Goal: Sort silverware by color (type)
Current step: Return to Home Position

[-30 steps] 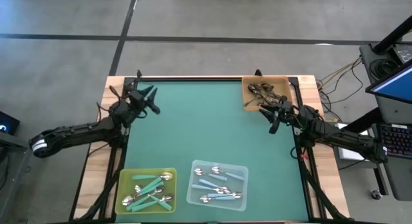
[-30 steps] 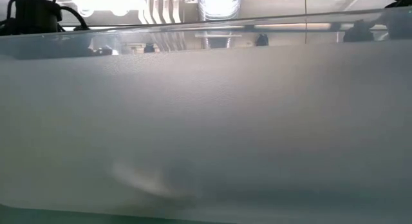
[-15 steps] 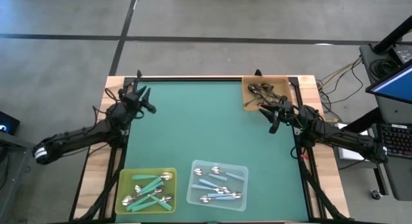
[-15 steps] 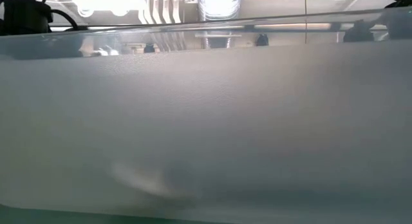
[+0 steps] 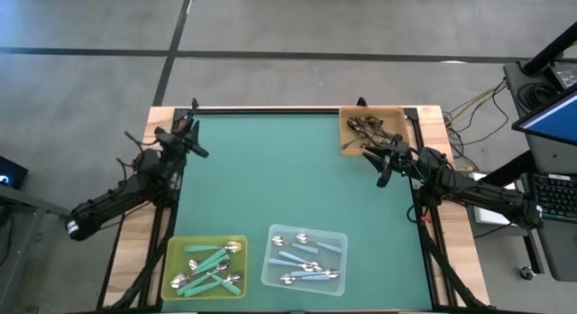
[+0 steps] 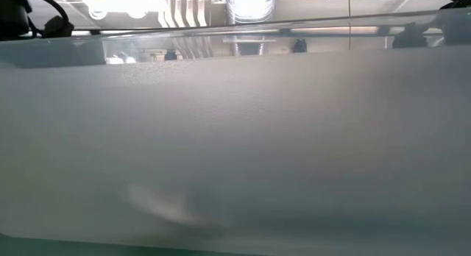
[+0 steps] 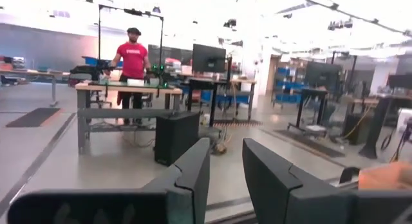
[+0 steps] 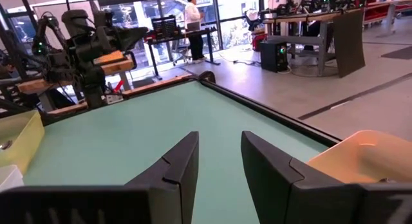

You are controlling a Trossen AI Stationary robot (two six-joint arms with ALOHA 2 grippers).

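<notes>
All the spoons lie in three trays. Teal-handled spoons (image 5: 209,264) lie in the yellow tray (image 5: 173,251) at the near left. Light-blue-handled spoons (image 5: 302,260) lie in the clear tray (image 5: 338,237) beside it. Black-handled spoons (image 5: 368,129) lie in the orange tray (image 5: 397,115) at the far right. My left gripper (image 5: 191,138) is open and empty above the table's far left corner, and its wrist view (image 7: 225,179) looks level into the room. My right gripper (image 5: 377,162) is open and empty just beside the orange tray's near side (image 8: 219,166).
The green mat (image 5: 288,179) lies between the trays. A raised dark rim (image 5: 270,110) runs along the table's far edge. The clear tray's frosted wall (image 6: 235,138) fills the low view. People stand at benches in the room beyond (image 7: 132,56).
My left gripper has drawn back toward the table's left edge, away from the mat, staying open and empty. My right arm and the trays have kept still.
</notes>
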